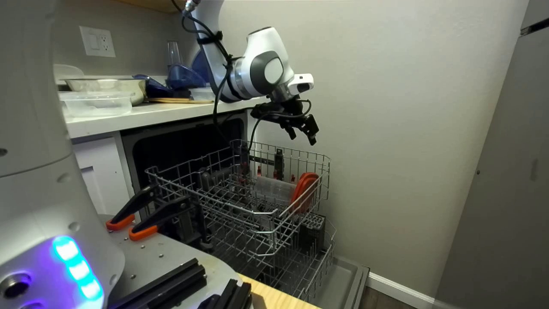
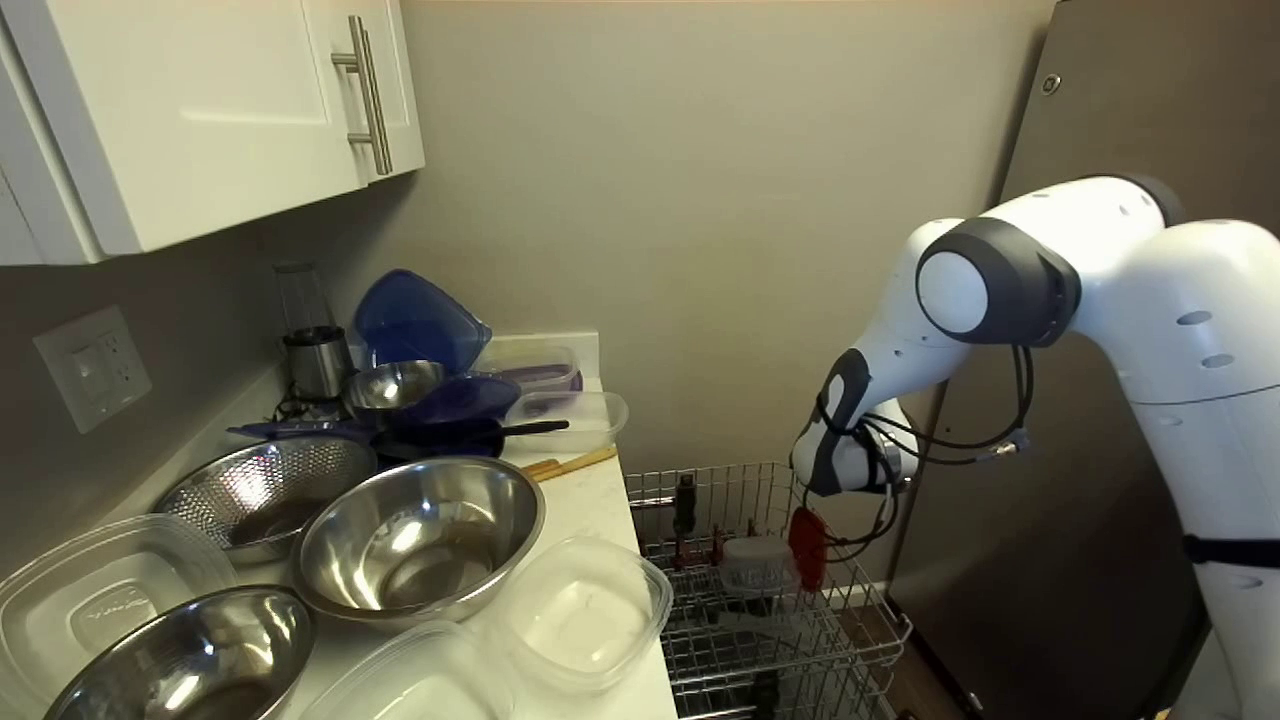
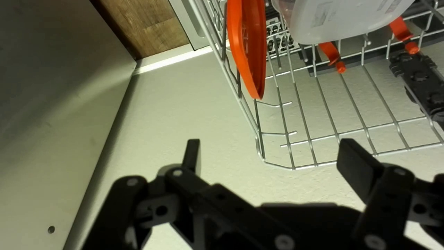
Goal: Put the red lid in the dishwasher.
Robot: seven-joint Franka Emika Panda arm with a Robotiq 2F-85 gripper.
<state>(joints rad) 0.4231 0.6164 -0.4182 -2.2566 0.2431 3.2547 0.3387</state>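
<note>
The red lid [image 1: 303,189] stands on edge in the upper wire rack [image 1: 264,213] of the dishwasher [image 1: 184,139], leaning by the rack's outer side. It also shows in an exterior view [image 2: 808,548] and at the top of the wrist view [image 3: 255,45]. I cannot tell whether it is one lid or two close together. My gripper [image 1: 303,136] is above the rack's far end, higher than the lid and apart from it. In the wrist view the gripper [image 3: 270,151] has its fingers wide apart with nothing between them. In an exterior view the arm hides it.
A clear plastic container [image 1: 274,190] lies in the rack beside the lid. The wall stands close behind the gripper, and a grey panel [image 3: 52,104] is at the side. The counter [image 1: 171,112] holds metal bowls [image 2: 420,540], clear containers [image 2: 585,610] and blue plastic items [image 2: 420,318].
</note>
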